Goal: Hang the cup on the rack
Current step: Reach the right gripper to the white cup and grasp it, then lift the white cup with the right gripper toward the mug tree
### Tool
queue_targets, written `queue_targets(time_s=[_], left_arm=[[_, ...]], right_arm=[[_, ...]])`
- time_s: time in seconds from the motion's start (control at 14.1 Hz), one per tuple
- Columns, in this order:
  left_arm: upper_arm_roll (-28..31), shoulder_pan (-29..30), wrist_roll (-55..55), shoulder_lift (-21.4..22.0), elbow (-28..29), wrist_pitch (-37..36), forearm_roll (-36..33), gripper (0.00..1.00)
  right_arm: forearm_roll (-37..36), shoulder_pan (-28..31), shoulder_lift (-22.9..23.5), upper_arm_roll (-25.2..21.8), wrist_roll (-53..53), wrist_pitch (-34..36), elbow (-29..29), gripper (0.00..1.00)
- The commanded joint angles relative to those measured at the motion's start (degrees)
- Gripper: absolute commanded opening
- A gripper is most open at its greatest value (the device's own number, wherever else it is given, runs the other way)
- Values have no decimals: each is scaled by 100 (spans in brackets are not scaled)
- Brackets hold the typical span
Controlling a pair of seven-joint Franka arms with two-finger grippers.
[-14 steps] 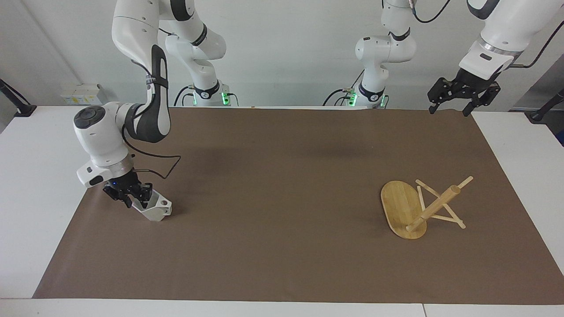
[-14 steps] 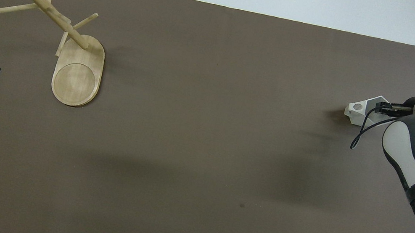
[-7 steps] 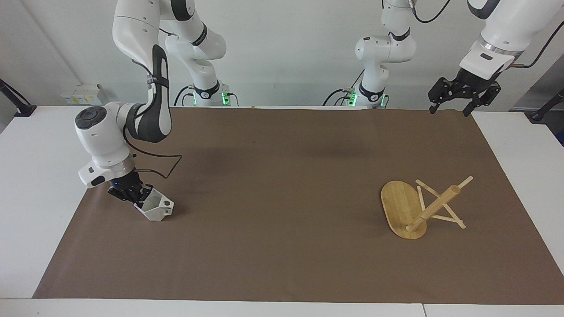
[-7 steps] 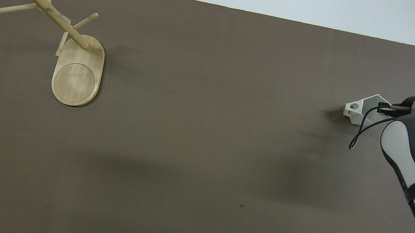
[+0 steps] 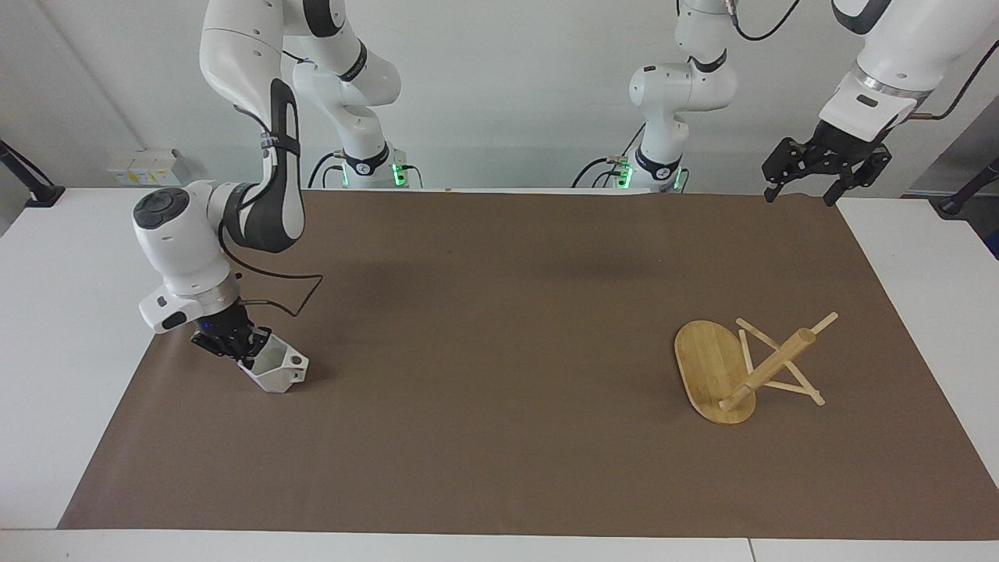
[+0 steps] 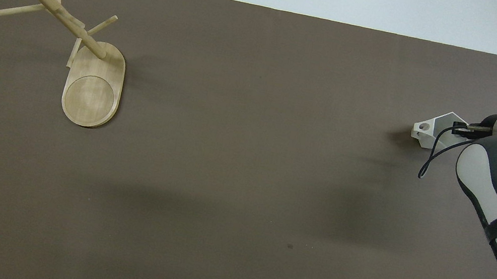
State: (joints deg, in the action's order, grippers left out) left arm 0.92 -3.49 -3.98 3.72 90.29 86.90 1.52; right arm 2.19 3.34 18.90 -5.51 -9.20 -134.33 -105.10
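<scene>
The white faceted cup [image 5: 279,369] is tipped on its side low at the brown mat, toward the right arm's end of the table, its pierced handle pointing away from the gripper. My right gripper [image 5: 248,348] is shut on the cup's rim wall. In the overhead view the cup [image 6: 432,130] shows beside that gripper [image 6: 461,128]. The bamboo rack [image 5: 709,368] stands toward the left arm's end, its post [image 5: 771,367] and pegs bare; it also shows in the overhead view [image 6: 93,87]. My left gripper [image 5: 805,173] is open, raised over the mat's edge by the robots, and waits.
The brown mat [image 5: 499,328] covers most of the white table [image 5: 62,312]. A black cable [image 5: 293,293] loops from the right wrist above the mat. A small white box [image 5: 144,165] sits off the mat near the right arm's base.
My right gripper has closed on the cup. My left gripper has drifted slightly outward. The rack has not moved.
</scene>
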Motion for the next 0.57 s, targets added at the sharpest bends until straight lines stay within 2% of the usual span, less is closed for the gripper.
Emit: queue_targets(time_s=[0.0, 0.49], left_arm=[[14, 15, -68, 164, 191, 37, 59, 100], [-12, -64, -15, 164, 208, 108, 59, 100]], right_arm=[[150, 27, 0, 41, -143, 669, 515, 0], [150, 18, -88, 68, 208, 2295, 1526, 0]])
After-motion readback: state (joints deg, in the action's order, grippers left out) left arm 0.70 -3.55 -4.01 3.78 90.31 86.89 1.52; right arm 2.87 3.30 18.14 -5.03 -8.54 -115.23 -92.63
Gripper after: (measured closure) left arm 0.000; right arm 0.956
